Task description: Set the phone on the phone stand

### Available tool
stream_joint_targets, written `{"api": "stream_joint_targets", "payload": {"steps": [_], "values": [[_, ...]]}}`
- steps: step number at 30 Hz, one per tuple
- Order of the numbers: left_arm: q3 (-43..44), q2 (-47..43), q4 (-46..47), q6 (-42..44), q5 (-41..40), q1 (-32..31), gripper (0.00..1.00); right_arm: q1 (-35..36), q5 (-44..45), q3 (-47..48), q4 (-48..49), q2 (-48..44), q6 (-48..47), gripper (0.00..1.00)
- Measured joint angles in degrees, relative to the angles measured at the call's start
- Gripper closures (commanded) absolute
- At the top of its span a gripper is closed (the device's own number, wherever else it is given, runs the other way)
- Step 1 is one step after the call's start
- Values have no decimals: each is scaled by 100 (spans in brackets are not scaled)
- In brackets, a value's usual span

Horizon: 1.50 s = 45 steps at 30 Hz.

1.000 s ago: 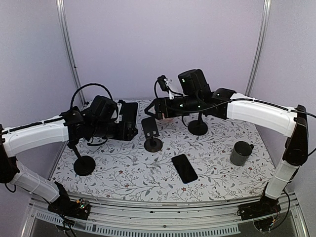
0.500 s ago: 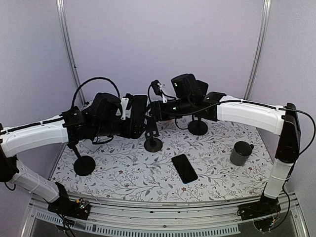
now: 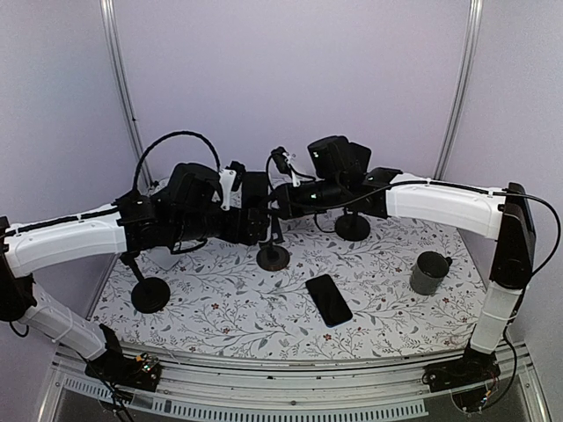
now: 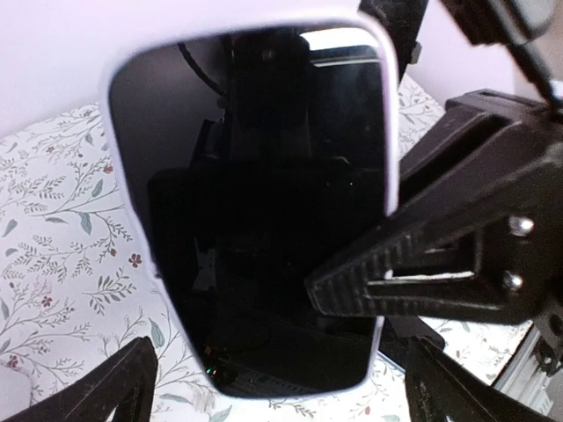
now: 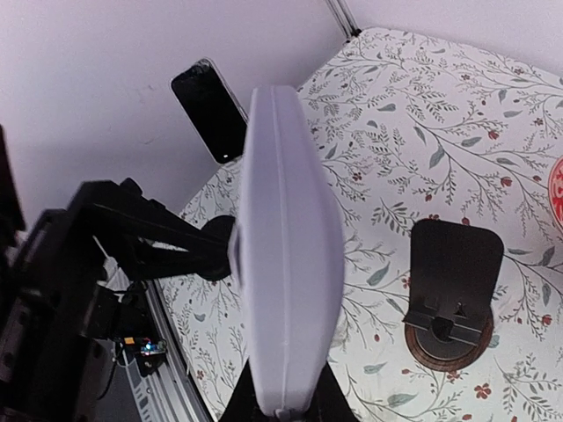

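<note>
From high up we look down on the whole table (image 3: pixel 220 308). Our two wrist cameras sit very close to one white-edged phone (image 4: pixel 255 211): its screen, its edge.

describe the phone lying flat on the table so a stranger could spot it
Start at the floral table, near the middle of its front edge. The phone lies there, left of the grey mug, nearer than the centre stand. It alone lies flat, a dark slab.

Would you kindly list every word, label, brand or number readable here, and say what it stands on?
No text is readable.
On the held phone: dark blank screen, plain white rim.
The phone on the table: screen dark.
The red mark at the right wrist view's edge: cut off, unreadable.
</note>
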Motion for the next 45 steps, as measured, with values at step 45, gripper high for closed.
{"api": "stream_joint_targets", "payload": {"steps": [45], "values": [[1703, 1049, -535, -835, 1226, 439, 1, -280, -459, -979, -398, -719, -1043, 100]]}}
